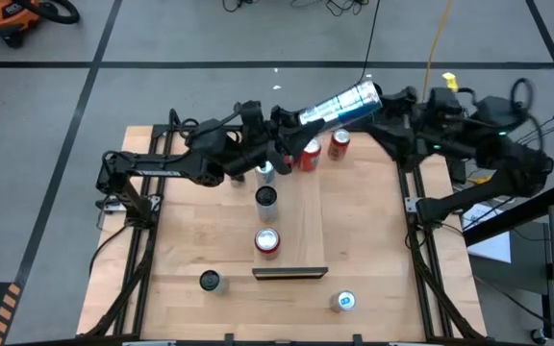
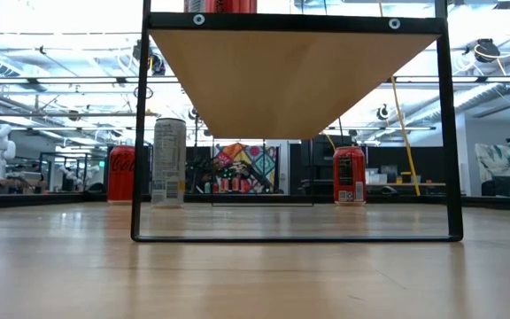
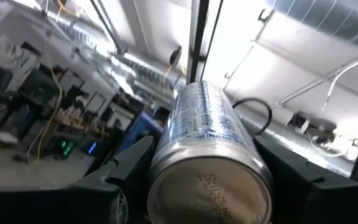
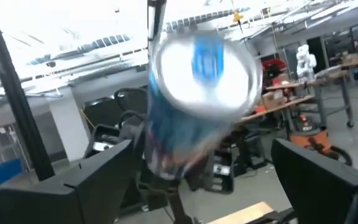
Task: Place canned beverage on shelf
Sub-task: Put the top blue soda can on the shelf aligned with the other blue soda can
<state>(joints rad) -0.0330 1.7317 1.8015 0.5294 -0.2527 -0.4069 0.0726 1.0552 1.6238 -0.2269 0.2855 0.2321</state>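
Silver can fills my left wrist view, clamped at its base by my left gripper and raised lengthwise above the table's far edge. My right gripper sits at its top end, fingers spread apart, not touching. Shelf lies in the middle of the table, well apart.

Shiny metal cans above a pale wood counter.

The silver can held aloft has a glossy, mirror-bright metal skin, its printed side and smooth bare base catching the ceiling lights; the left tool gripping it is matt black plastic, as is the right tool. The shelf is smooth, pale, unvarnished-looking wood in a satin black metal frame. Red cans gleam with glossy printed metal. The counter shows fine, even wood grain with a soft sheen.
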